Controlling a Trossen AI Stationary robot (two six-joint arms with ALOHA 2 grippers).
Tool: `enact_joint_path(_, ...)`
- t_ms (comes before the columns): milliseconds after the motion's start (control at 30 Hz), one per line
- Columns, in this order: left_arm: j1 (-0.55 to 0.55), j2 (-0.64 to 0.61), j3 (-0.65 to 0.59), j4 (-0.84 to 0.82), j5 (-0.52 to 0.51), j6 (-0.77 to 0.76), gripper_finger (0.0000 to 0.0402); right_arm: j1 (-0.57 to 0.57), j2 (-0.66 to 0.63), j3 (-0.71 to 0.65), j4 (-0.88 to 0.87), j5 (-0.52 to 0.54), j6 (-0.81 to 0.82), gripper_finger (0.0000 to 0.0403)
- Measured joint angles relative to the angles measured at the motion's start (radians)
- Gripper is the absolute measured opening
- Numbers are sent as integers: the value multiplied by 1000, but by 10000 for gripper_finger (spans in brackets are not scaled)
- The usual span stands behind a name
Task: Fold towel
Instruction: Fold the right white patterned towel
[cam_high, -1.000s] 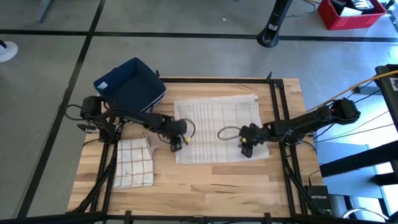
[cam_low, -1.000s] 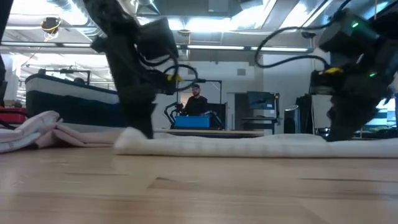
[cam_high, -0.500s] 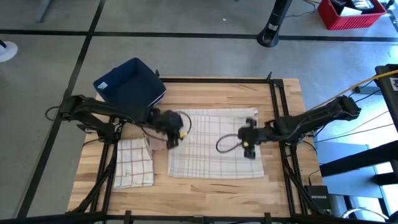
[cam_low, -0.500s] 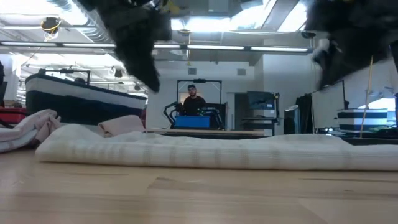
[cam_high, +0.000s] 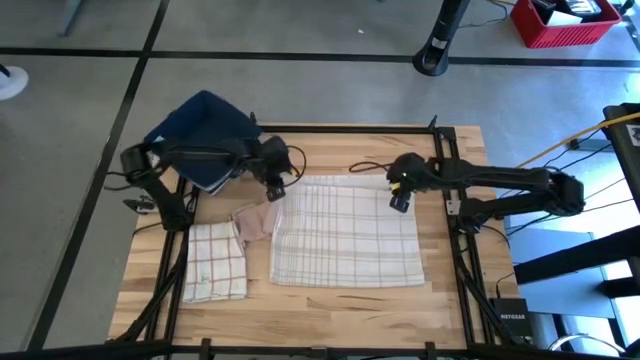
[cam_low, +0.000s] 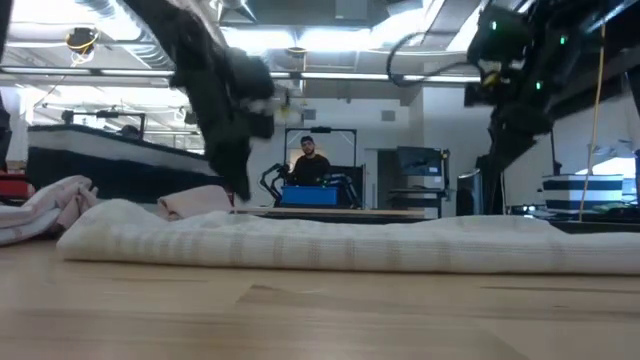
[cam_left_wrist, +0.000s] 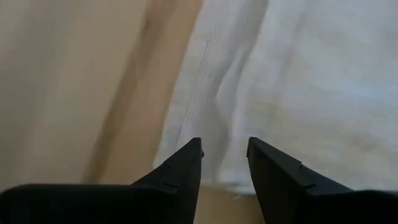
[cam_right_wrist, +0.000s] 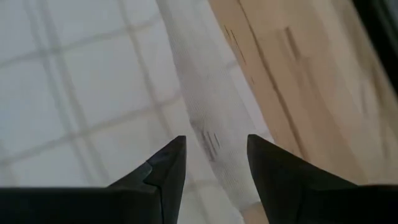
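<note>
Towel (cam_high: 345, 232) flat, 2 end effectors open above far corners

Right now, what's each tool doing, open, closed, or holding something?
Left tool: open, empty, over the far left corner of the towel.
Right tool: open, empty, over the towel's far right corner.

Wooden tabletop (cam_high: 340, 310), plank-built. Lying on it: white checked towel (cam_high: 345, 235) spread flat at centre; crumpled pinkish cloth (cam_high: 255, 222) just beside; folded red-checked towel (cam_high: 215, 262) nearer left edge; dark blue bin (cam_high: 205, 135) at far-left corner.
</note>
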Motion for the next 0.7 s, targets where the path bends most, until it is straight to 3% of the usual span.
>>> enact_joint_path(200, -3, 115, -1, -5, 9, 47, 119, -75, 1, -55, 77, -76, -26, 172)
enact_joint_path(533, -5, 90, 2, -1, 15, 88, 119, -156, 3, -55, 72, -82, -4, 172)
enact_joint_path(700, -5, 94, 2, -9, 15, 107, 119, -244, 63, -55, 65, -160, 10, 172)
